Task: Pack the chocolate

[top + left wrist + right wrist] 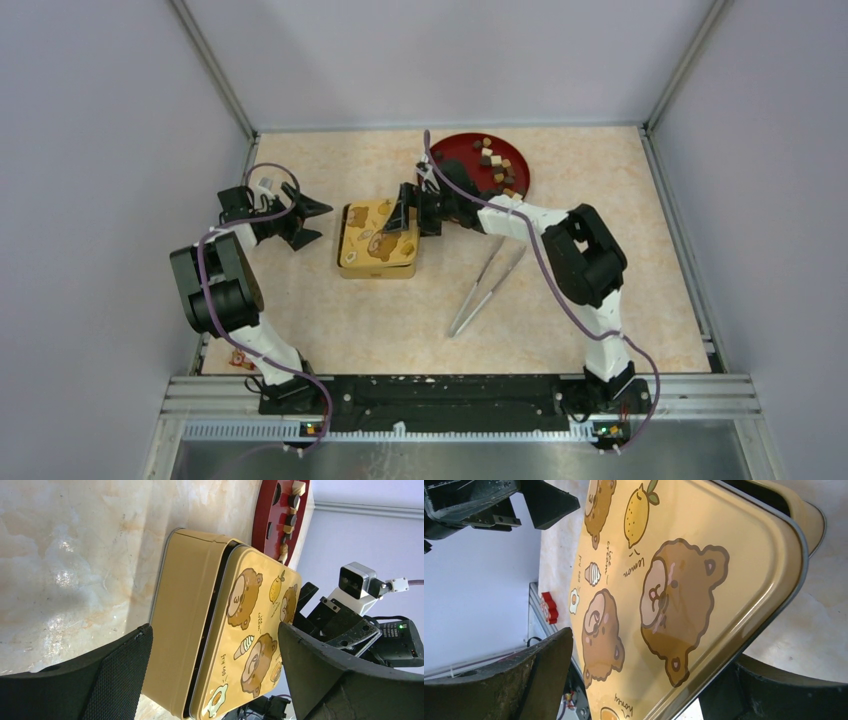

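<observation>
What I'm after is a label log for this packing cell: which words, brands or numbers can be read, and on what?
"lemon": on the yellow bear-printed metal tin lid, beside the lemon drawing.
"cream": same lid, by the cone drawing.
"honey": same lid, at the picture's bottom edge.
Writing by the fried-egg drawing: too small to read.
Nothing else legible.

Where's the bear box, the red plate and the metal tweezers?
bear tin (362,252): top external view, on its yellow lid.
red plate (455,152): top external view, on a bare red part.
tweezers (460,322): top external view, near the joined end.
</observation>
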